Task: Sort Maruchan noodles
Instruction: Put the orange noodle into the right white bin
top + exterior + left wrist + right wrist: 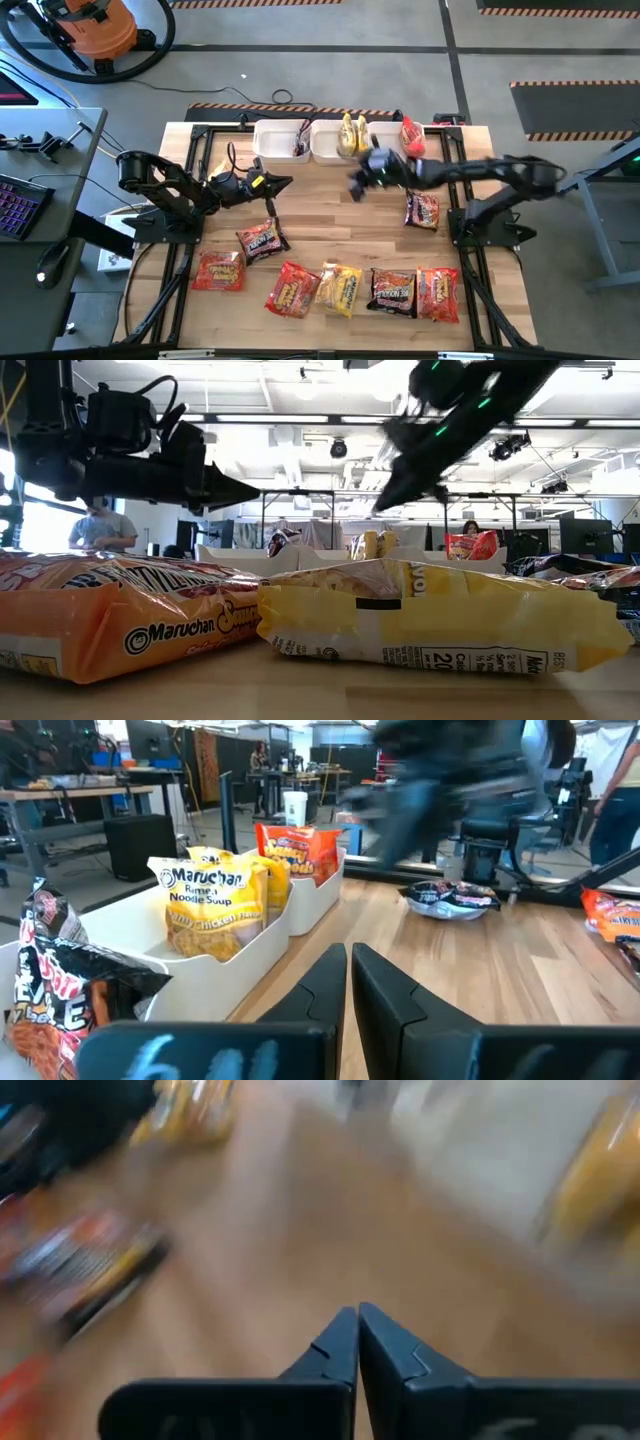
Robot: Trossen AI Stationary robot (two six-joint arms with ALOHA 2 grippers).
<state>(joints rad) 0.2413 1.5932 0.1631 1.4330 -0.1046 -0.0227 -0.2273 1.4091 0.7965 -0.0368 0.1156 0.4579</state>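
Maruchan noodles [345, 287], crinkly red, yellow and dark packets, both tools closed empty, left tool [348, 982], right tool [357, 1342]

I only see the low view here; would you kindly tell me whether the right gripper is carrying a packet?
Observer: No. The right gripper has its fingers shut on nothing, above bare wood.
Operator: Thank you. How many packets lie loose on the table?
Observer: Eight loose packets from above: five in a front row, three farther back.
Operator: And what is in the bins?
Observer: Yellow packets stand in the middle bin, a red packet in the right bin.
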